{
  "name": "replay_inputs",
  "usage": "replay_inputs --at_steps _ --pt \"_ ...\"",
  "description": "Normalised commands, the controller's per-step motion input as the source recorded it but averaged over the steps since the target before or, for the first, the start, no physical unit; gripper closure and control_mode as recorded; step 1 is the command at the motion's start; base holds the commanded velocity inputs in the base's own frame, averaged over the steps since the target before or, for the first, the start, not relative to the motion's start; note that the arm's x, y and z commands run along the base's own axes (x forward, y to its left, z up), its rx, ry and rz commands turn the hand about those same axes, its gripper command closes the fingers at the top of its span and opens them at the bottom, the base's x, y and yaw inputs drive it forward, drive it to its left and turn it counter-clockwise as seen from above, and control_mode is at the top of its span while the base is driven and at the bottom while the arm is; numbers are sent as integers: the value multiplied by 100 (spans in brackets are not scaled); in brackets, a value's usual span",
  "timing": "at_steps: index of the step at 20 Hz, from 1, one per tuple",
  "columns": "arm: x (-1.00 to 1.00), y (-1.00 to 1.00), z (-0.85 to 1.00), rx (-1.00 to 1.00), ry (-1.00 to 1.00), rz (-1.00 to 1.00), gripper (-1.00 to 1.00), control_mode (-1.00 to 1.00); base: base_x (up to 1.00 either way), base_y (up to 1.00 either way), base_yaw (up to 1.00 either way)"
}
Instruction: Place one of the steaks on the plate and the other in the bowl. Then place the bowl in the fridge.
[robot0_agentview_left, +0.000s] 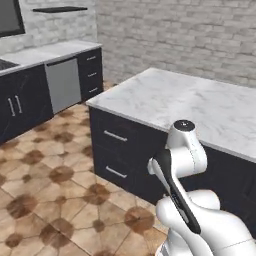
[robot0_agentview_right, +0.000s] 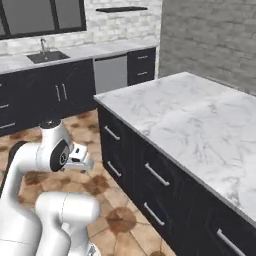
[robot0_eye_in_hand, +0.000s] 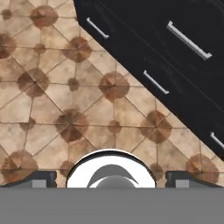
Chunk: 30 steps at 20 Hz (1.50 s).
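Note:
The steaks, the plate, the bowl and the fridge are all out of view. My arm is folded close to the base in front of the kitchen island. In the hand view my gripper (robot0_eye_in_hand: 111, 178) points down at the tiled floor (robot0_eye_in_hand: 52, 100). Its two dark fingertips (robot0_eye_in_hand: 41, 178) stand far apart at the bottom edge, open, with nothing between them.
A marble-topped island (robot0_agentview_left: 200, 105) (robot0_agentview_right: 200, 120) with dark drawers (robot0_eye_in_hand: 175, 52) stands right ahead of me. Along the far wall runs a dark counter with a sink (robot0_agentview_right: 47, 56) and a steel dishwasher (robot0_agentview_left: 63, 84). Open tiled floor (robot0_agentview_left: 45, 175) lies to the left.

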Motion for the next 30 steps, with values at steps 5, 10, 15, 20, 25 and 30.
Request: replay_inputs --at_steps 5,10,15,20,25,30 --pt "0 0 0 0 0 0 -100 100 0 -43 -89" --pt "0 0 0 0 0 0 -100 100 3 -61 -85" --pt "0 0 0 0 0 0 -100 100 6 -98 -70" --pt "0 0 0 0 0 0 -100 100 42 -100 -50" --pt "0 0 0 0 0 0 -100 100 52 -94 -1" --pt "0 0 0 0 0 0 -100 100 26 -57 0"
